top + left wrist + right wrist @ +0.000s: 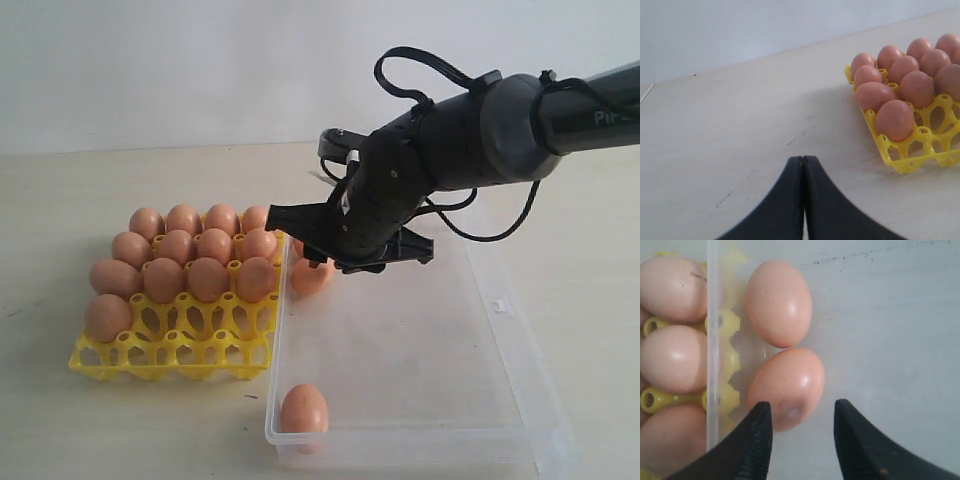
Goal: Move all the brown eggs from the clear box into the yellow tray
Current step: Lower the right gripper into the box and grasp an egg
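The yellow tray sits on the left with several brown eggs filling its far rows; its near cups are open. To its right lies the clear box. One egg rests in the box's near left corner. Two more eggs lie against the box's wall on the tray side. My right gripper hovers open over the nearer of that pair, with one finger beside it. My left gripper is shut and empty over bare table, apart from the tray.
A small latch tab sits on the box's right wall. The box's thin clear wall stands between the two eggs and the tray. The right arm stretches across the box's far end.
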